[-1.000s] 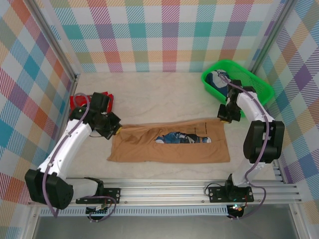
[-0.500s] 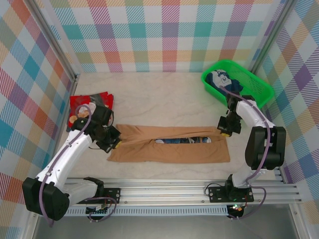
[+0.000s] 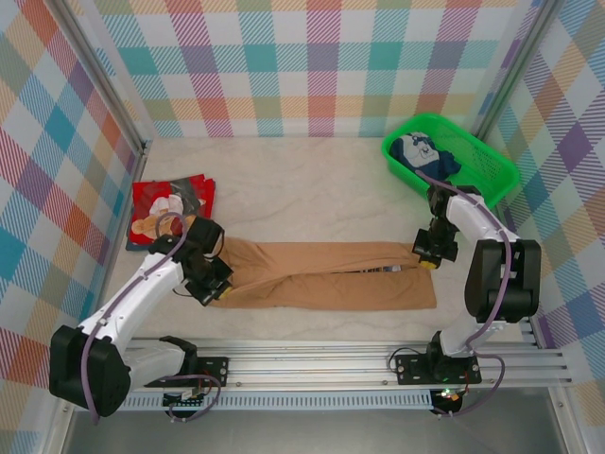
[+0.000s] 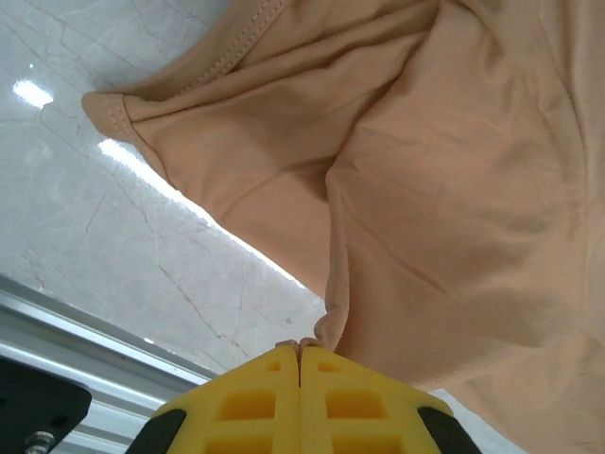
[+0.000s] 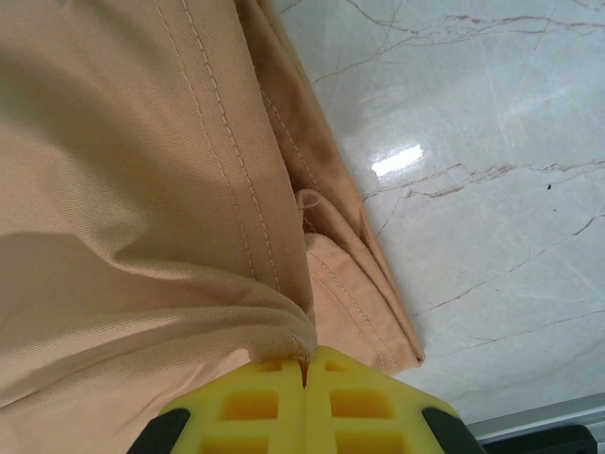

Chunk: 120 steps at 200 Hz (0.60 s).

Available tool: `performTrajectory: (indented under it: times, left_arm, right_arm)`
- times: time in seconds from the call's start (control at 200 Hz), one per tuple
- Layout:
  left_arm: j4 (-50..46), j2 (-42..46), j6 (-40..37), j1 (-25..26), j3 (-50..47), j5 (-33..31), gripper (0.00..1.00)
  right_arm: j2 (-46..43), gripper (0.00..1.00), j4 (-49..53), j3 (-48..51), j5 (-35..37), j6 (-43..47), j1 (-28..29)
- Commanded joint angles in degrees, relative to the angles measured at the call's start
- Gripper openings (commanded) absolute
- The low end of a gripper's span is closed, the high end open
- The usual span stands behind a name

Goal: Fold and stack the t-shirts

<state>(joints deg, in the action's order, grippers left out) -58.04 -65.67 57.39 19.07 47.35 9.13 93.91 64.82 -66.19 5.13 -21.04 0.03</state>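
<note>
1. Tan shirt: a long narrow band across the table, from left to right. Soft matte knit with stitched hems, doubled lengthwise with loose creases. The fold looks partway done, with cross-folds left.
2. Left gripper: at the band's 9 o'clock end. The yellow jaws are closed, pinching a bunched edge of the tan shirt.
3. Right gripper: at the 3 o'clock end. The jaws are closed on a rolled hem of the tan shirt.
4. Red shirt: at 9–10 o'clock, a flat folded square with printed figures on top. Judged finished and the likely stack base.
5. Basket: green plastic mesh at 2 o'clock. It holds a crumpled blue-and-white cloth, probably awaiting folding.
6. Table: glossy pale marble-pattern top.
</note>
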Motion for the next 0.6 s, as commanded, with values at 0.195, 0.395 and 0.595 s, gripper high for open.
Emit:
performTrajectory:
  times: [0.195, 0.395, 0.595]
  left_arm:
    - [2.42, -3.38, -2.14, 1.62, -0.16, -3.7, 0.03]
    - [4.05, -5.56, -2.89, 2.31, -0.51, -5.14, 0.09]
    - [3.93, -6.4, -2.95, 2.72, -0.13, -6.04, 0.06]
  right_arm:
    - [-0.85, 0.0, 2.14, -0.43, 0.44, -0.27, 0.11]
    - [0.44, 0.0, 1.38, 1.05, -0.61, -0.54, 0.07]
    - [1.33, 0.0, 1.43, 0.89, 0.95, -0.58, 0.09]
